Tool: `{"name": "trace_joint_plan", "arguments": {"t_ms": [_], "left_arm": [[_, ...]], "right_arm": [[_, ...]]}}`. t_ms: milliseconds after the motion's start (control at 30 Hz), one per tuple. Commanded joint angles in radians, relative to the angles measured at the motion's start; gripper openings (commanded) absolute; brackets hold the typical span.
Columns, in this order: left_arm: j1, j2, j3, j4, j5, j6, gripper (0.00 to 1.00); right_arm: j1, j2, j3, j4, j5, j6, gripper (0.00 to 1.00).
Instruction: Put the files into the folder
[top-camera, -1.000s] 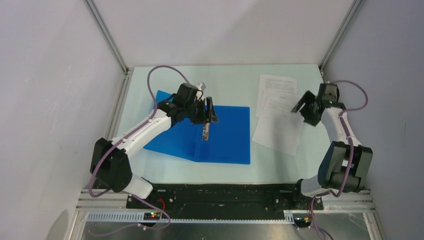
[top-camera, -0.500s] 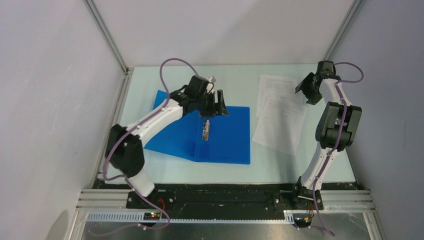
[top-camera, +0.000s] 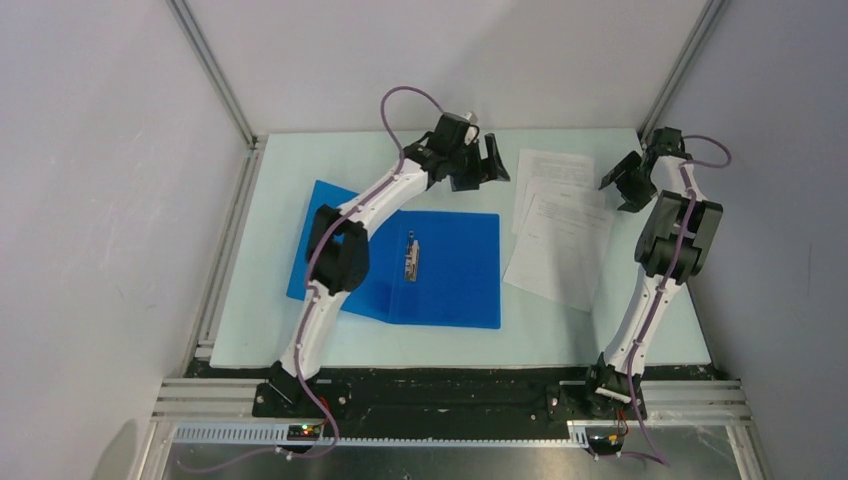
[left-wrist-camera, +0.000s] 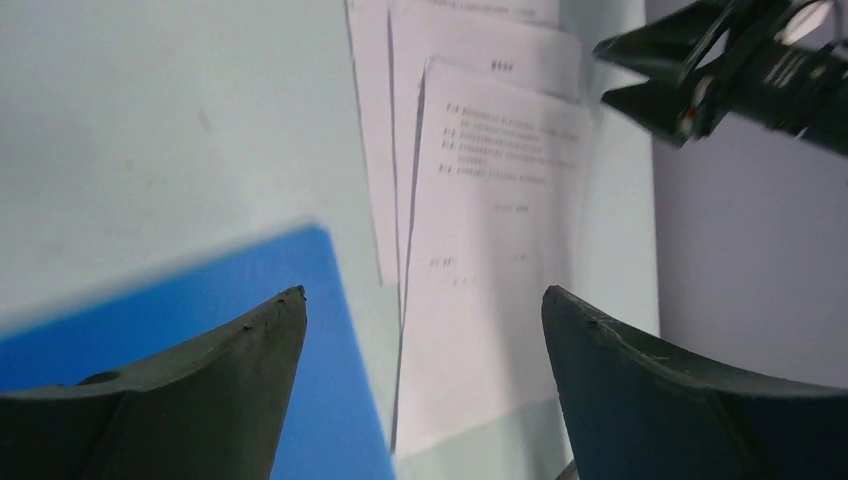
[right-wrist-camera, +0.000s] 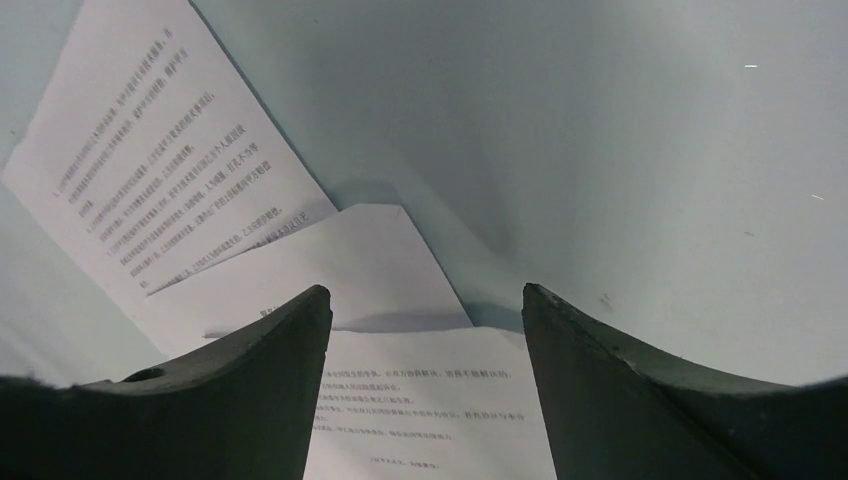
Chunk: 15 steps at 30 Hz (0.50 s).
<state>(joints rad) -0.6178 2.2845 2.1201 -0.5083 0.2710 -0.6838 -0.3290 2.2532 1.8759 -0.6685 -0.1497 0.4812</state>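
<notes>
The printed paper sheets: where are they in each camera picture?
Top external: paper sheets right of the blue folder.
Left wrist: sheets at upper centre.
Right wrist: sheets at left and bottom.
Shared landmark: folder, in top and left wrist views; pale table in all.

The left arm (top-camera: 378, 198) reaches far forward and to the right, nearly straight. The left gripper (top-camera: 489, 160) is spread wide and empty. The right arm (top-camera: 668, 240) folds upright. The right gripper (top-camera: 625, 182) points left, also spread and empty.
</notes>
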Motion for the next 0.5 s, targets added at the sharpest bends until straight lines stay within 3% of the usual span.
{"name": "trace_joint_plan", "arguments": {"t_ms": [0, 133, 467], "left_arm": [[-0.007, 0.146, 0.228, 0.029, 0.026, -0.107, 0.93], [-0.015, 0.268, 0.317, 0.086, 0.049, -0.211, 0.95], [-0.053, 0.391, 0.322, 0.225, 0.041, -0.362, 0.96]], "right_arm": [[0.015, 0.060, 0.074, -0.015, -0.088, -0.016, 0.74], [0.033, 0.123, 0.128, -0.021, -0.138, -0.005, 0.74], [0.051, 0.143, 0.115, 0.042, -0.285, 0.019, 0.74]]}}
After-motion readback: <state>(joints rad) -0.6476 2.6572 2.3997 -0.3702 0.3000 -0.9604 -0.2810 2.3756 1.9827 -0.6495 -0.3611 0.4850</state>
